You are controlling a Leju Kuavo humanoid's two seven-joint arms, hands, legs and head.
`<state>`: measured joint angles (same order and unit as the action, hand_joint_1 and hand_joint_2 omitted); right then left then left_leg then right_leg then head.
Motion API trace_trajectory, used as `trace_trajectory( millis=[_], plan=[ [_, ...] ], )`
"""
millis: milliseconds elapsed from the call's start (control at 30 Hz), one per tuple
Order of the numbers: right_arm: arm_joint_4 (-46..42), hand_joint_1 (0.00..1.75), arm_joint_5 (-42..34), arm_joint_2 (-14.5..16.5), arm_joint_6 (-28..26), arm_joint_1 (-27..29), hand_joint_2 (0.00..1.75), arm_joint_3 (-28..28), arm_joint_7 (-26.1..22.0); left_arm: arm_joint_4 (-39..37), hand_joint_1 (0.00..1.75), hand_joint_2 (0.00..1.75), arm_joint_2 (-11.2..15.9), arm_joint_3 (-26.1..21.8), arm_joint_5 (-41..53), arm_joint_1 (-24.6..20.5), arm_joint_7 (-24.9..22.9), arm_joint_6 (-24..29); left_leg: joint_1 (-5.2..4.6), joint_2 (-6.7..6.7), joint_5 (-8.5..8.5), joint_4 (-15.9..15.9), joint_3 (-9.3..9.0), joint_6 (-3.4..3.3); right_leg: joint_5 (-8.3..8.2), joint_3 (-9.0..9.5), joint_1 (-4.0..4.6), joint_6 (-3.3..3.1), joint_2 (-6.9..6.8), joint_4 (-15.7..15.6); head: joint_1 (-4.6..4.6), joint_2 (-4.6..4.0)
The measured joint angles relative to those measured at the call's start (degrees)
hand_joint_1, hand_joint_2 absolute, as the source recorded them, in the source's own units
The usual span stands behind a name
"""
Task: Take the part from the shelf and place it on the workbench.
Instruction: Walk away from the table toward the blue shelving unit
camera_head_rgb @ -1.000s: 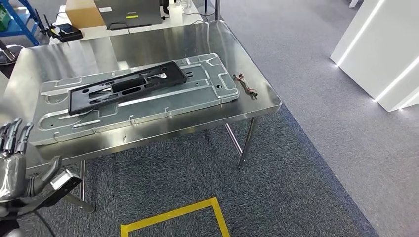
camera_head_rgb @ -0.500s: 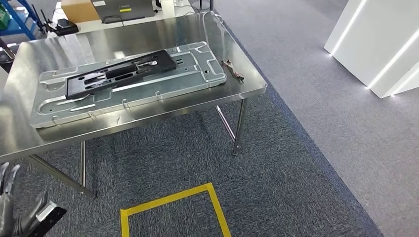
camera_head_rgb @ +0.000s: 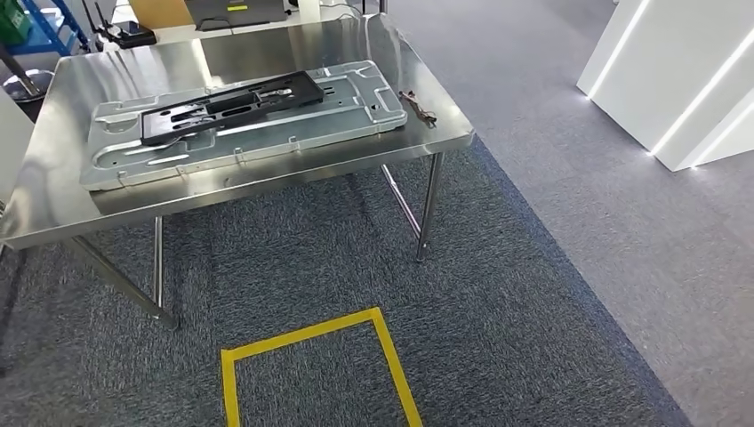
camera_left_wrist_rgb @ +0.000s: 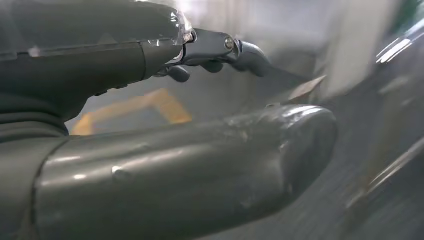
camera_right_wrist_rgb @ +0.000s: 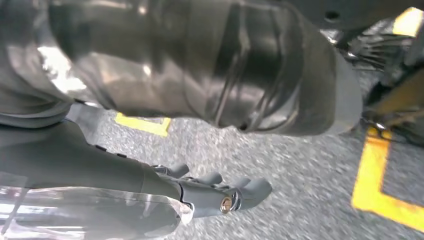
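Head view: the black part (camera_head_rgb: 233,106) lies on the grey metal panel (camera_head_rgb: 116,169) atop the steel workbench (camera_head_rgb: 53,213), so the placing looks done; best to step away without knocking the table legs. A small cable (camera_head_rgb: 418,106) sits near the edge, yellow floor tape (camera_head_rgb: 311,334) below.
Left wrist view: left hand (camera_left_wrist_rgb: 200,115) holds nothing, fingers apart.
Right wrist view: right hand (camera_right_wrist_rgb: 200,125) likewise empty and spread

The head view is bright, evenly lit and sharp. The polished stainless-steel workbench (camera_head_rgb: 53,191) mirrors overhead light in pale glare patches, and white light strips (camera_head_rgb: 702,89) glow at right. Both wrist views are dimmer and soft, with motion-smeared backgrounds and highlights on glossy grey covers.
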<state>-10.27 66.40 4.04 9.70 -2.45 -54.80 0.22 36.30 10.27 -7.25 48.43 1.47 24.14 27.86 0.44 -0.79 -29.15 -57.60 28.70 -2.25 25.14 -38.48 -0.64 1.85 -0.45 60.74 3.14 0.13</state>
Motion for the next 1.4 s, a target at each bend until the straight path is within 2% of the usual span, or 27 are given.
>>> trace_trajectory(
  millis=[67,100,133,200,267,333,367,400,467,533,600,633,700,767,833,867,933,967,1000,1067,1100,1133,1167,1233,1300,1367,1400],
  plan=[
    [0.0,0.00,-0.5,0.0,-0.3,0.2,0.00,-0.5,0.4,-6.5,0.00,0.00,-1.3,-2.9,-2.3,0.1,0.2,-0.5,0.00,-0.05,1.70,0.0,2.01,-0.56,6.71,-1.59,-0.10,0.49,0.13,6.2,0.01,0.00],
    [0.0,0.00,-0.8,0.0,-0.5,0.2,0.00,-0.9,0.6,-9.2,0.00,0.00,-2.0,-4.3,-3.4,0.2,-0.3,-1.0,-0.06,-0.07,2.47,0.0,3.04,-0.61,9.16,-2.15,-0.11,0.68,0.16,10.0,0.01,0.00],
    [0.0,0.00,-1.1,0.0,-0.8,0.3,0.00,-1.2,0.8,-11.5,0.00,0.00,-2.7,-5.6,-4.4,0.4,-1.2,-1.6,-0.14,-0.09,3.22,-0.1,4.08,-0.60,10.31,-2.29,-0.11,0.81,0.17,13.1,0.00,0.00],
    [0.0,0.00,-1.6,0.0,-1.3,0.3,0.00,-2.0,1.5,-15.4,0.00,0.00,-4.3,-8.0,-5.7,0.5,-4.8,-2.9,-0.33,-0.10,4.63,-0.5,6.21,-0.52,8.07,0.13,-0.07,0.65,0.19,14.0,0.00,0.00],
    [0.0,0.00,-1.7,0.0,-1.6,0.1,0.00,-2.6,2.0,-18.4,0.00,0.00,-5.9,-9.7,-5.9,0.4,-9.3,-4.2,-0.51,0.00,5.97,-0.8,7.92,-0.37,5.73,6.71,0.25,-0.19,0.32,7.3,0.00,0.00],
    [-0.1,0.00,-1.7,0.0,-1.7,-0.1,0.00,-3.0,2.3,-20.4,0.00,0.00,-7.3,-10.7,-6.1,0.4,-13.1,-5.7,-0.68,0.13,7.18,-0.9,8.70,0.03,7.01,13.81,0.85,-1.31,0.35,-2.3,-0.01,0.00],
    [-0.2,0.00,-1.8,0.0,-1.7,-0.3,0.00,-3.2,2.3,-21.2,0.00,0.00,-7.9,-11.2,-6.3,0.3,-14.9,-6.6,-0.65,0.13,7.85,-0.8,8.81,0.33,7.81,15.79,1.12,-1.76,0.33,-5.3,0.00,0.00],
    [-0.2,0.00,-1.8,0.0,-1.8,-0.3,0.00,-3.3,2.3,-21.9,0.00,0.00,-8.5,-11.8,-6.7,0.3,-16.3,-7.4,-0.63,0.12,8.55,-0.5,8.86,0.67,7.88,16.39,1.27,-2.08,0.26,-6.8,0.00,0.00],
    [-0.2,0.00,-2.2,0.2,-1.9,-0.4,0.00,-3.9,2.2,-23.2,0.00,0.00,-9.4,-13.0,-7.5,0.4,-18.4,-8.8,-0.44,0.18,8.44,-0.6,9.25,1.34,6.49,15.49,1.07,-2.77,0.06,-7.1,-0.01,0.00],
    [-0.1,0.00,-2.5,0.4,-2.0,-0.3,0.00,-4.3,2.3,-24.0,0.00,0.00,-10.3,-14.1,-8.3,0.6,-19.6,-9.7,-0.31,0.34,3.63,-3.9,10.40,1.90,4.81,13.96,0.80,-3.46,-0.25,-7.3,-0.02,0.00],
    [-0.1,0.00,-2.7,0.6,-2.1,-0.1,0.00,-4.7,2.5,-24.5,0.00,0.00,-11.1,-15.1,-9.0,0.7,-20.4,-10.4,-0.11,0.38,-2.73,-10.9,11.65,2.38,3.37,11.88,0.83,-3.68,-0.49,-6.9,-0.02,0.00],
    [-0.1,0.00,-2.7,0.6,-2.1,0.0,0.00,-4.9,2.6,-24.7,0.00,0.00,-11.4,-15.5,-9.2,0.7,-20.7,-10.7,0.01,0.38,-4.12,-14.4,11.86,2.61,2.67,10.68,0.83,-3.60,-0.59,-6.6,-0.02,0.00],
    [-0.1,0.00,-2.7,0.7,-2.2,0.1,0.00,-5.2,2.9,-24.9,0.00,0.00,-12.2,-16.2,-9.6,0.6,-21.4,-11.2,0.22,0.37,-2.29,-17.3,10.19,2.89,1.45,7.94,0.76,-3.32,-0.65,-5.5,-0.02,0.00],
    [-0.1,0.00,-2.7,0.9,-2.3,0.0,0.00,-5.4,3.2,-25.0,0.00,0.00,-12.7,-16.7,-9.9,0.5,-21.8,-11.6,0.31,0.39,0.19,-12.5,4.74,2.81,0.65,5.30,0.63,-2.82,-0.64,-3.8,-0.02,0.00],
    [-0.1,0.00,-2.8,1.1,-2.4,-0.1,0.00,-5.5,3.5,-25.1,0.00,0.00,-13.1,-17.0,-10.1,0.1,-22.0,-11.9,0.13,0.41,-1.56,-4.1,-1.50,2.34,0.06,3.47,0.67,-2.18,-0.65,-2.2,-0.02,0.00],
    [-0.1,0.00,-2.8,1.1,-2.5,-0.1,0.00,-5.6,3.6,-25.1,0.00,0.00,-13.3,-17.2,-10.2,-0.1,-22.0,-12.0,-0.01,0.42,-2.80,-1.3,-3.16,1.98,-0.37,2.97,0.69,-1.82,-0.69,-1.8,-0.02,0.00],
    [-0.1,0.00,-2.8,1.2,-2.6,-0.1,0.00,-5.8,3.9,-25.2,0.00,0.00,-13.8,-17.5,-10.2,-0.1,-22.1,-12.2,-0.19,0.35,-3.04,0.2,-3.18,1.08,-1.47,2.45,0.63,-1.04,-0.72,-1.7,-0.02,0.00],
    [-0.1,0.00,-2.9,1.2,-2.6,-0.1,0.44,-5.8,4.0,-25.3,0.00,0.00,-14.0,-17.7,-10.2,0.0,-22.1,-12.2,-0.15,0.22,-2.38,0.3,-2.63,0.62,-1.32,2.09,0.49,-0.67,-0.60,-1.6,-0.02,0.00],
    [-0.1,0.00,-2.9,1.2,-2.6,0.0,0.87,-5.9,4.0,-25.4,0.00,0.00,-14.3,-17.8,-10.2,0.0,-22.1,-12.3,-0.08,0.10,-1.62,0.4,-1.93,0.16,0.01,1.56,0.38,-0.32,-0.43,-0.7,0.00,0.00],
    [-0.1,0.00,-2.9,1.2,-2.6,0.1,1.75,-5.9,4.2,-25.5,0.00,0.00,-14.5,-17.9,-10.1,0.0,-22.0,-12.4,0.02,-0.09,-0.04,0.5,-0.12,-0.47,5.65,0.03,0.09,0.34,-0.12,3.8,0.01,0.00],
    [-0.1,0.00,-2.8,1.2,-2.7,0.2,1.75,-6.0,4.3,-25.5,0.00,0.00,-14.6,-17.9,-9.9,0.0,-21.8,-12.5,-0.02,-0.09,0.71,0.5,0.87,-0.62,8.56,-0.68,0.01,0.61,-0.08,7.3,0.01,0.00],
    [-0.1,0.00,-2.8,1.2,-2.7,0.2,1.75,-6.0,4.4,-25.5,0.00,0.00,-14.7,-17.9,-9.7,0.1,-21.5,-12.6,-0.06,-0.09,1.44,0.4,1.80,-0.64,10.25,-1.11,-0.07,0.83,-0.07,10.5,0.01,0.00],
    [-0.1,0.00,-2.8,1.2,-2.6,0.2,1.75,-6.1,4.5,-25.5,0.00,0.00,-14.8,-17.9,-9.4,0.1,-21.2,-12.7,-0.10,-0.09,2.17,0.3,2.78,-0.59,10.42,-0.94,-0.12,0.96,-0.06,12.7,0.01,0.00],
    [-0.1,0.00,-2.8,1.2,-2.6,0.2,1.75,-6.2,4.4,-25.5,0.00,0.00,-15.0,-17.9,-8.9,0.1,-20.5,-13.0,-0.12,-0.10,3.47,0.0,4.66,-0.34,7.49,2.00,-0.16,0.95,-0.05,11.8,0.01,0.00],
    [-0.2,0.00,-2.8,1.2,-2.5,0.1,1.75,-6.3,4.4,-25.5,0.00,0.00,-15.3,-17.9,-8.4,0.0,-20.0,-13.1,-0.18,-0.04,4.54,-0.5,6.20,0.03,5.47,8.33,-0.08,0.57,0.05,4.5,0.01,0.00],
    [-0.2,0.00,-2.8,1.2,-2.4,-0.1,1.75,-6.3,4.3,-25.5,0.00,0.00,-15.5,-17.9,-8.0,-0.1,-19.6,-13.2,-0.31,-0.02,5.60,-0.7,6.91,0.62,6.53,13.64,0.22,-0.29,0.17,-3.2,0.01,0.00],
    [-0.2,0.00,-2.8,1.2,-2.4,-0.1,1.75,-6.3,4.3,-25.5,0.00,0.00,-15.6,-17.9,-7.9,-0.1,-19.5,-13.2,-0.32,-0.05,6.13,-0.7,7.02,0.97,7.07,14.71,0.43,-0.75,0.19,-5.1,0.00,0.00]
  ],
)
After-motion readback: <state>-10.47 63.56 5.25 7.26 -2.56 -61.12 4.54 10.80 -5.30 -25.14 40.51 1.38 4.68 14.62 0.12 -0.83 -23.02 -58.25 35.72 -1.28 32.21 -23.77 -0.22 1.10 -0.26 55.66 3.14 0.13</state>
